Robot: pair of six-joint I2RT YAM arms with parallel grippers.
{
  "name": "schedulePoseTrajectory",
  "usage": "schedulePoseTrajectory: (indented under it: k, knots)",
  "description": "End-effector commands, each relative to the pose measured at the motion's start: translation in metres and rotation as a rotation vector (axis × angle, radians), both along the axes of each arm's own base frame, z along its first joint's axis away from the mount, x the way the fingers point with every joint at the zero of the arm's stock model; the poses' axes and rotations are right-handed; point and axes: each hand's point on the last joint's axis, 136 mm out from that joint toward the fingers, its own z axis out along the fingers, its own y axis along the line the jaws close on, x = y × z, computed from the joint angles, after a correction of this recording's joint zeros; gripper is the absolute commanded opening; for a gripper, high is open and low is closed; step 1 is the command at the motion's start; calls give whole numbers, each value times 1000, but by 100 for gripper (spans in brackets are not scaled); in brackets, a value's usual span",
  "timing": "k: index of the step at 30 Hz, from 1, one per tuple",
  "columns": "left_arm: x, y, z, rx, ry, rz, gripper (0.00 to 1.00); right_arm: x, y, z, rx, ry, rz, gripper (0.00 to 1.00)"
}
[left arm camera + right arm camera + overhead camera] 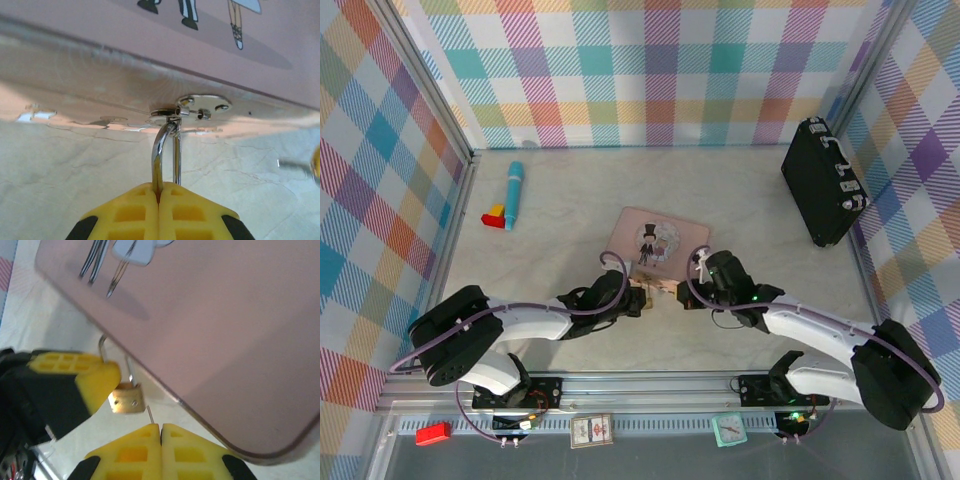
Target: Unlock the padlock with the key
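The brass padlock (126,399) hangs by its silver shackle (160,155) from the hasp (202,106) on the front edge of the pink tin (655,240). My left gripper (159,192) is shut on the shackle, and its yellow finger (97,380) lies just left of the brass body. The right gripper (161,427) is shut on the key (149,415). Its thin silver shaft sticks out of the pads towards the lock's lower right corner, a small gap away. Seen from above, both grippers (660,292) meet at the tin's near edge.
A black case (823,180) stands at the back right by the wall. A blue pen (514,190) and a red-and-yellow block (496,216) lie at the back left. Plaid walls close in three sides.
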Motion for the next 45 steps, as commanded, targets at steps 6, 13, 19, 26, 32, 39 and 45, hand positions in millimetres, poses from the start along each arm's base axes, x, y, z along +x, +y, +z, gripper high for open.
schedulePoseTrajectory:
  k: [6, 13, 19, 26, 32, 39, 45]
  knots:
    - [-1, -33, 12, -101, -19, -4, 0, 25, -19, 10, 17, -34, -33, 0]
    - [3, -55, 24, -111, -39, 19, 0, 18, -20, 19, 154, 53, -108, 0]
    - [9, -63, 26, -103, -32, 32, 0, 5, -40, 15, 210, 118, -265, 0]
    - [14, -61, 25, -115, -11, 87, 0, -12, -52, 5, 324, 163, -370, 0]
    - [17, -61, 30, -128, -7, 115, 0, -21, -47, -5, 353, 211, -377, 0]
    - [28, -65, 35, -136, -13, 134, 0, -22, -36, -8, 394, 249, -357, 0]
    - [46, -69, 35, -192, 9, 138, 0, -20, -28, -10, 429, 273, -348, 0]
